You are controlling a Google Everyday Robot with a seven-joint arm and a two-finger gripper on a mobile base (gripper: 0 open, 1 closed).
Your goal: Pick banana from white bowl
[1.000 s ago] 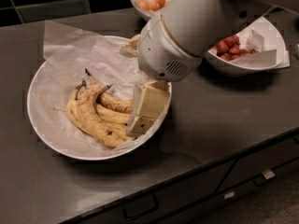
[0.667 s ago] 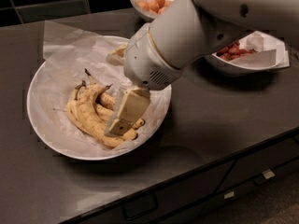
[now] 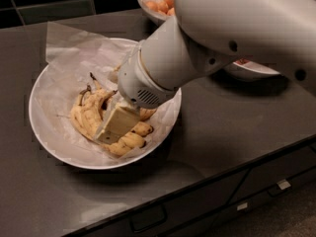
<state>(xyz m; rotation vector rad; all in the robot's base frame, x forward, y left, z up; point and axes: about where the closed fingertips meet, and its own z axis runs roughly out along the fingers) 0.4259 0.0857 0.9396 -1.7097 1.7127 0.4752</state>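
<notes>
Leftward and lower than a moment ago, the gripper [image 3: 115, 126] now sits on the bananas [image 3: 88, 113] — they lie under it and to its left — inside the paper-lined white bowl [image 3: 43, 132] that rings it. It is spread open and not gripping, though whether it is somewhat narrowed cannot be told. Behind the arm [image 3: 207, 43] stands a bowl of orange fruit [image 3: 159, 3].

No legible txt, labels or nos., as far as visible; gripper [image 3: 115, 126] in white bowl [image 3: 43, 128], on banana [image 3: 87, 115].
</notes>
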